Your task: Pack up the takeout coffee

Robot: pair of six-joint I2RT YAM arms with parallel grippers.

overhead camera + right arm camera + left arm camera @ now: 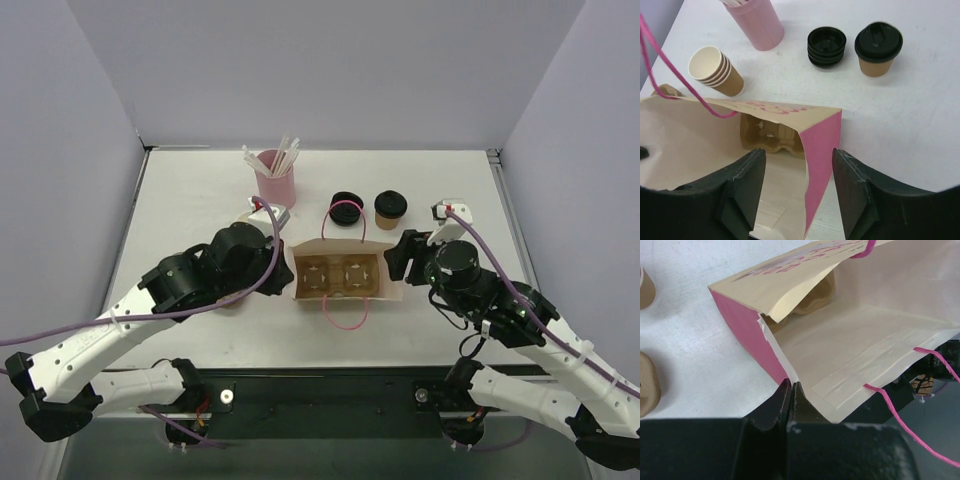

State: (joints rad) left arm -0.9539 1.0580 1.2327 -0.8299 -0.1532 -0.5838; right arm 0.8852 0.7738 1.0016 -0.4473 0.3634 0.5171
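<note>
Left gripper high at the left end of the paper bag, its fingers pressed together on the bag's rim where the pink side wall meets the cream lining. Behind it on the table, a pink cup of white straws, upright. Near that, a short stack of paper cups standing upright, mouth up. Bag stands at table centre, mouth open upward, pink cord handles flopped outward front and back. Pulp carrier sits in the bottom of the bag, both wells showing. Behind the bag, a stack of black lids; just right of them the takeout coffee, upright on the table with its black lid on, outside the bag and apart from both arms. Right gripper at the bag's right end, fingers spread wide, the pink end wall between them; contact with it cannot be told
</note>
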